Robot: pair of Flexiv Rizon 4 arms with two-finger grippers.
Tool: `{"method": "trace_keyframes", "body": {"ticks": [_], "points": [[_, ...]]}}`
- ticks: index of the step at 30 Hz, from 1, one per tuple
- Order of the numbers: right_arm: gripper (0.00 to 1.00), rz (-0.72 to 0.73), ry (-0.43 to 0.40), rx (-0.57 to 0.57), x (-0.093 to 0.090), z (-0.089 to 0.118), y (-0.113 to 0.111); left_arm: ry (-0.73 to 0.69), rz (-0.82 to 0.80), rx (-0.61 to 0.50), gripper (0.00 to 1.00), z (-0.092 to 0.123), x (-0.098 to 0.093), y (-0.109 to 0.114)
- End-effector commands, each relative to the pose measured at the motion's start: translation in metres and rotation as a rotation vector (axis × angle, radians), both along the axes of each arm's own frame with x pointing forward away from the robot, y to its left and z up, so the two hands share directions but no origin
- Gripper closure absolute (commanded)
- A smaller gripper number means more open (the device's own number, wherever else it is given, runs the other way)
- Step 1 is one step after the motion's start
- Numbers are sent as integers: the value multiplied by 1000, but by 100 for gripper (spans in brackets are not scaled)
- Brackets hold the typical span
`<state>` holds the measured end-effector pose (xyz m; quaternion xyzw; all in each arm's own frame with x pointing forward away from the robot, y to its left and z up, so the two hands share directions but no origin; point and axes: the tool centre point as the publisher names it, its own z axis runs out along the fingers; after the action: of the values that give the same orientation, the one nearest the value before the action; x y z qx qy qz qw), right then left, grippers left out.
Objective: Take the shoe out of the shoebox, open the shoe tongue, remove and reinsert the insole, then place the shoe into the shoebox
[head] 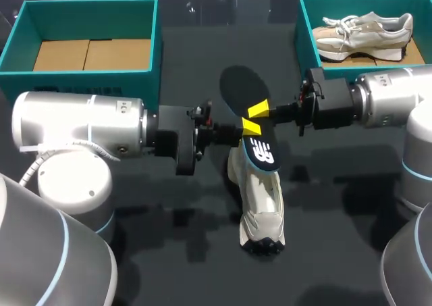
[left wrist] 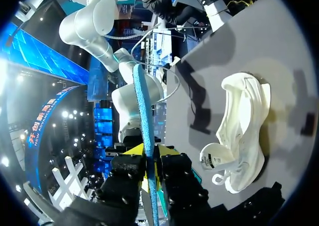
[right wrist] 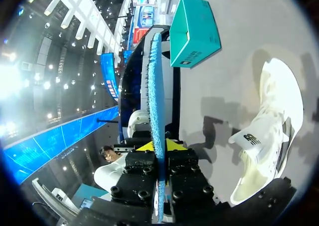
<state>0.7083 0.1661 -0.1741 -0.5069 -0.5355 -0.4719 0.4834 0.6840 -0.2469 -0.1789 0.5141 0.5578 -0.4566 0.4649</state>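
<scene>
The left gripper (head: 250, 128) and the right gripper (head: 258, 109) are both clenching the dark insole (head: 244, 88), each from its own edge, close together. They are holding it in the air over the white shoe (head: 262, 208), which is lying on the table between the arms. A white logo (head: 262, 152) is showing on the insole's heel end. The tongue label (left wrist: 209, 158) is carrying print too small to make out. In both wrist views the insole is standing edge-on and is hiding part of the yellow tips. The teal shoebox (head: 305, 22) holding a beige shoe (head: 364, 30) is being cut off at the view's edge.
</scene>
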Motion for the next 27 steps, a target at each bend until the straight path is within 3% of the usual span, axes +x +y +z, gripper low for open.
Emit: {"method": "trace_keyframes", "body": {"ticks": [1,7,12,27], "points": [[100,-5,3,0,-2,-2,-3,10,19,12,0,6,-3,11],[100,-24,14,11,-6,-8,-15,12,44,61,0,15,1,49],[100,-25,21,15,-8,-15,-18,-95,110,146,0,20,19,80],[100,16,6,30,-8,-24,-16,-95,110,146,0,20,19,80]]}}
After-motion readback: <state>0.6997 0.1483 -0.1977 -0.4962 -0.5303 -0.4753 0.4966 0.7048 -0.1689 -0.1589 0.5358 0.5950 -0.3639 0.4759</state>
